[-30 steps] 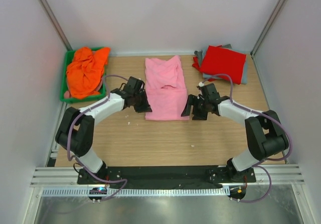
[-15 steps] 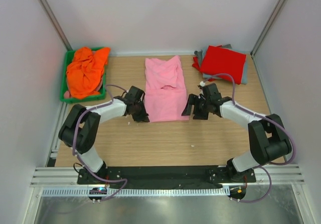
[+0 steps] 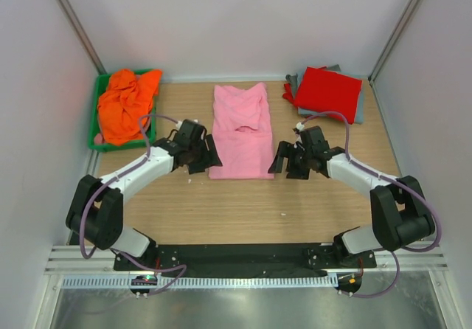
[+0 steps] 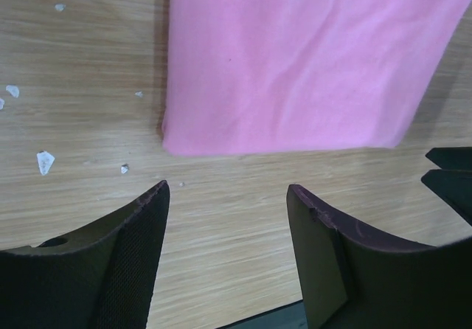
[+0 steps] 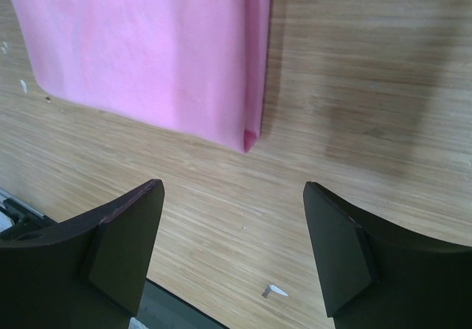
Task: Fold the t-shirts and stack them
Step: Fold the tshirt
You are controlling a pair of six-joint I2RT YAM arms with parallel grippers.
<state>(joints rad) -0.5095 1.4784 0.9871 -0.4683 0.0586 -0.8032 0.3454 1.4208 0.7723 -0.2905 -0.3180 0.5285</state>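
Observation:
A light pink t-shirt (image 3: 242, 131) lies folded into a long strip in the middle of the table, its near corners showing in the left wrist view (image 4: 295, 63) and the right wrist view (image 5: 147, 49). My left gripper (image 3: 203, 154) hovers open just off its near-left corner, nothing between the fingers (image 4: 228, 189). On the other side my right gripper (image 3: 284, 159) stands open beside the near-right corner, also empty (image 5: 234, 189). An orange t-shirt (image 3: 127, 104) lies crumpled in a green bin. A folded red t-shirt (image 3: 328, 93) rests on a grey one (image 3: 360, 109) at the back right.
The green bin (image 3: 94, 133) sits at the table's back left edge. Small white scraps (image 4: 44, 161) lie on the wood near the pink shirt's left corner, and one (image 5: 276, 291) near the right gripper. White walls enclose the table on three sides.
My left gripper has opened, let go of the pink shirt's near-left edge and drawn back slightly. The right gripper has widened a little and stayed beside the shirt.

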